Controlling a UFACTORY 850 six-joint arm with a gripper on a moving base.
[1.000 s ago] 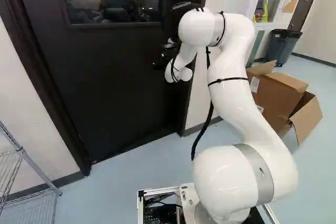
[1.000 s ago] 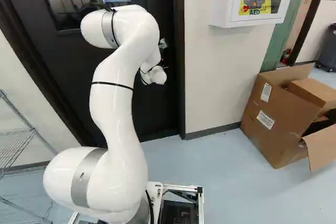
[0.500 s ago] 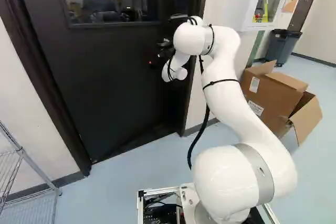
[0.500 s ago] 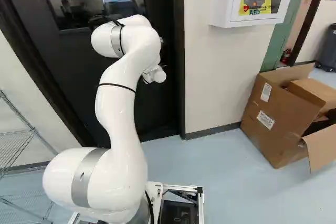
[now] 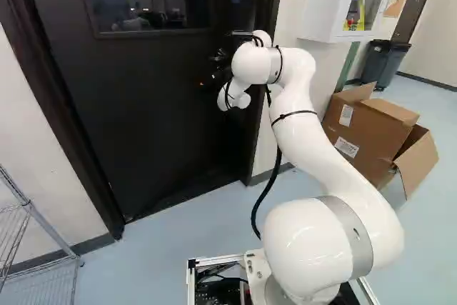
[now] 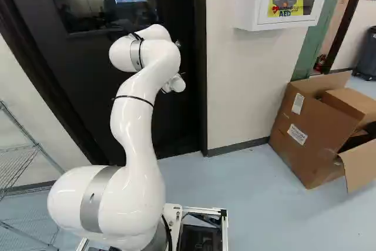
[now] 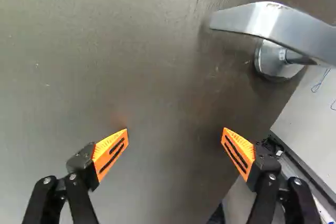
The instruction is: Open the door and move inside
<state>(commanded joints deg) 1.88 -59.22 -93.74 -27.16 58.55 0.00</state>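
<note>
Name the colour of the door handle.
The handle is plain silvery grey metal, seen best in the wrist view.

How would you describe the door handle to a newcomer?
Find the dark door with a window. Near its edge, ahead of the open gripper, is the handle. It is a shiny silver lever on a round base, unlike the orange finger pads.

The smooth pale-blue floor (image 5: 164, 241) carries an open cardboard box (image 6: 305, 127), flaps spread, near the wall. Farther back stands a grey trash bin (image 5: 385, 63); a wire shelving rack (image 5: 28, 206) is at the left base view's left.
</note>
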